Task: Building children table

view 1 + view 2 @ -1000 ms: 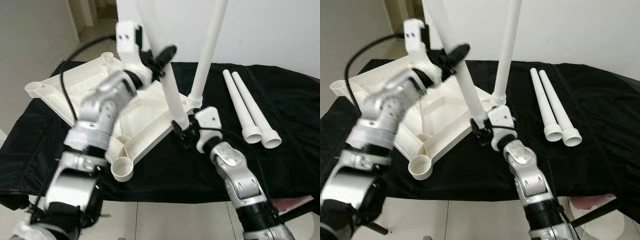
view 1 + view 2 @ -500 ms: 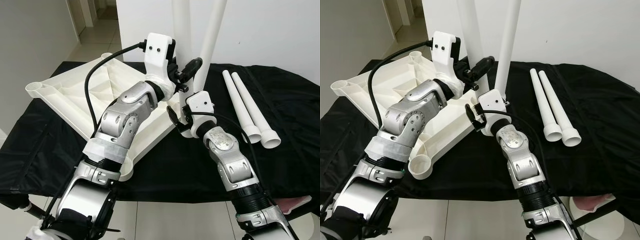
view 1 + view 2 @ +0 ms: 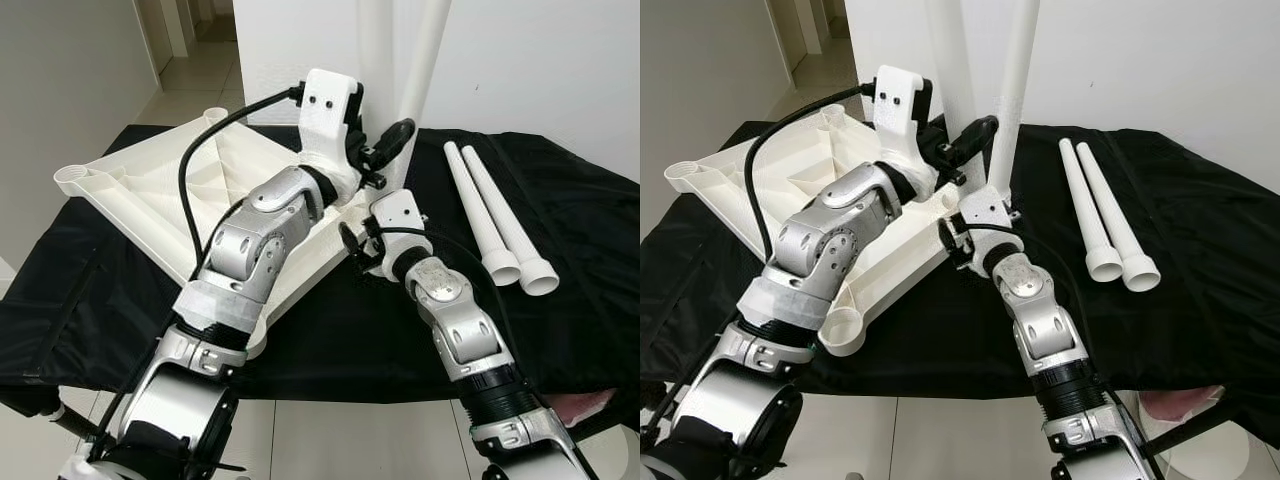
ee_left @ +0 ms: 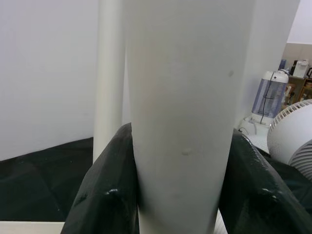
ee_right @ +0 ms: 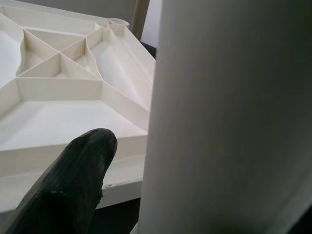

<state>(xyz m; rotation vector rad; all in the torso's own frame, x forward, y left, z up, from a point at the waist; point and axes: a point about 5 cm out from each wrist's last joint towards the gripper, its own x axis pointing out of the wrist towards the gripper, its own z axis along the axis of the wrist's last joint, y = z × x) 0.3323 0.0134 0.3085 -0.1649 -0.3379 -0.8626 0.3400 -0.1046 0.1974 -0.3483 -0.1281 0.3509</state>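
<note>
The white tabletop [image 3: 130,185] lies upside down on a black cloth, ribs up. My left gripper [image 3: 385,150] is shut on a white leg [image 3: 375,60] and holds it upright over the tabletop's right corner. In the left wrist view both black fingers [image 4: 102,195] hug that leg [image 4: 180,97]. A second leg [image 3: 428,60] stands upright just right of it. My right gripper [image 3: 352,250] is low at the same corner, open, with one finger [image 5: 68,190] a little apart from the leg [image 5: 229,122]. The held leg's lower end is hidden behind my arms.
Two loose white legs [image 3: 495,215] lie side by side on the black cloth [image 3: 560,200] at the right. The table's front edge runs just below my arms, with tiled floor beneath. A white fan [image 4: 292,131] stands beyond the table, and a white wall is behind.
The held leg has swung from tilted to upright beside the standing leg. My left gripper moved right with it. My right gripper stayed at the tabletop's corner.
</note>
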